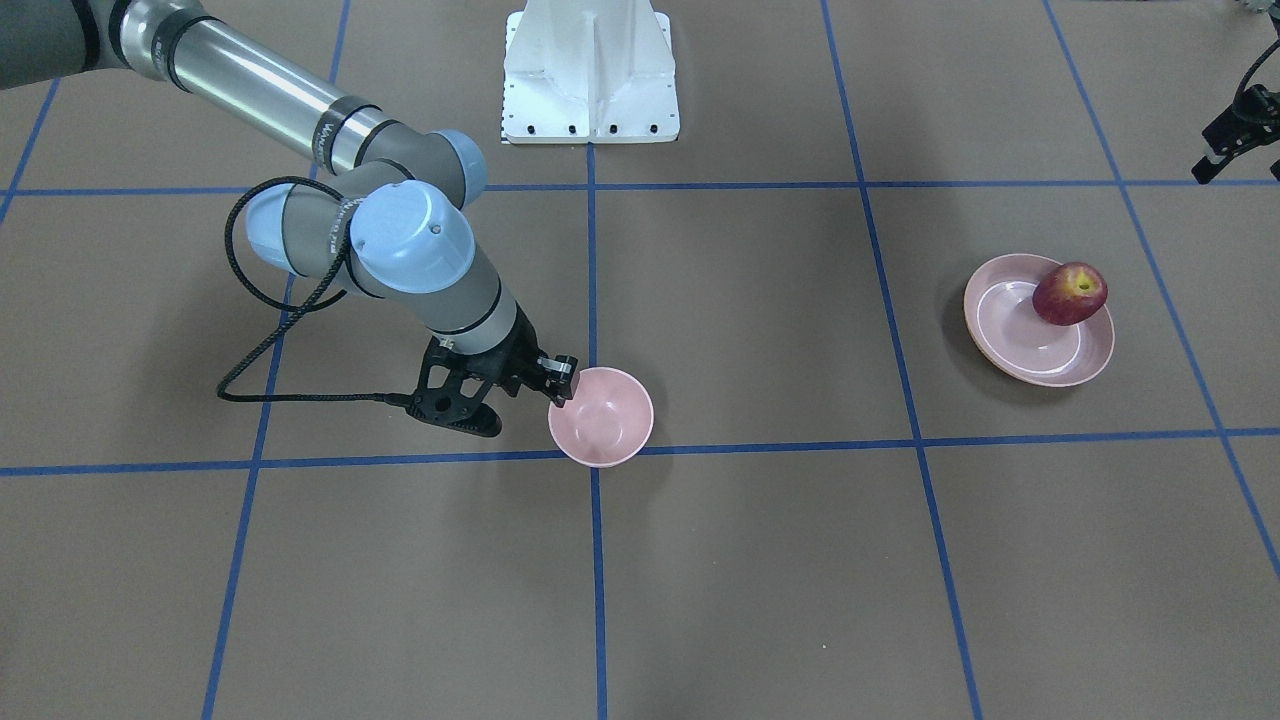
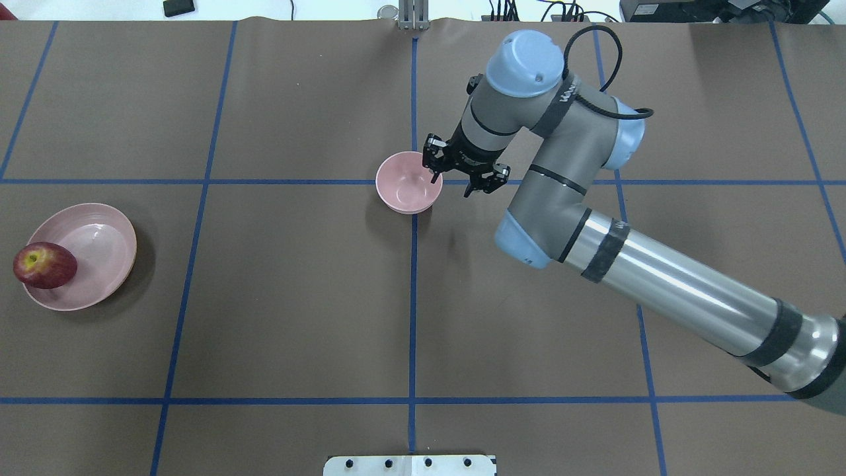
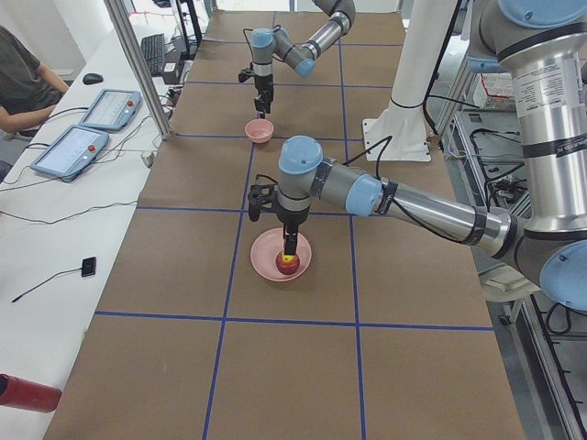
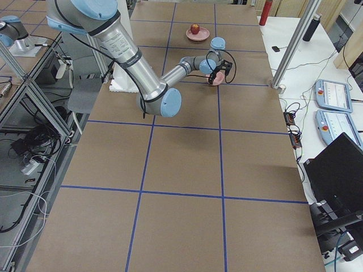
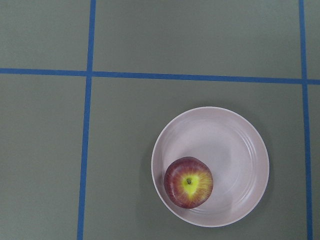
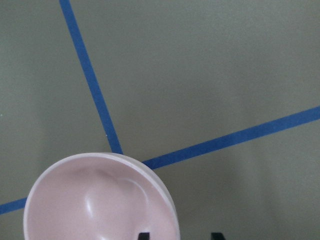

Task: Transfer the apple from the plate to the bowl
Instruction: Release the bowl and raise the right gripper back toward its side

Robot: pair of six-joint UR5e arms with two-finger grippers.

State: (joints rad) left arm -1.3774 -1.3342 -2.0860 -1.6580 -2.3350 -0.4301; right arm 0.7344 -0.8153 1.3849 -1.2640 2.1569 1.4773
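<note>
The dark red apple [image 1: 1070,293] with its yellow stem hollow lies on the near edge of the wide pale pink plate [image 1: 1010,325], on my left side of the table [image 2: 45,265]. My left gripper [image 1: 1238,168] hangs well above the plate with its fingers apart; its wrist view looks straight down on the apple [image 5: 188,182] and the plate [image 5: 230,145], and no fingers show there. The small deep pink bowl [image 2: 404,190] stands empty at the table's middle. My right gripper [image 2: 453,185] is open and low, one finger inside the bowl's rim and one outside [image 6: 180,235].
The white robot base [image 1: 590,80] stands at the table's robot-side edge. Blue tape lines cross the brown table cover. Control tablets [image 3: 83,137] and a seated person are beyond the far long edge, and a red bottle [image 3: 27,392] stands there.
</note>
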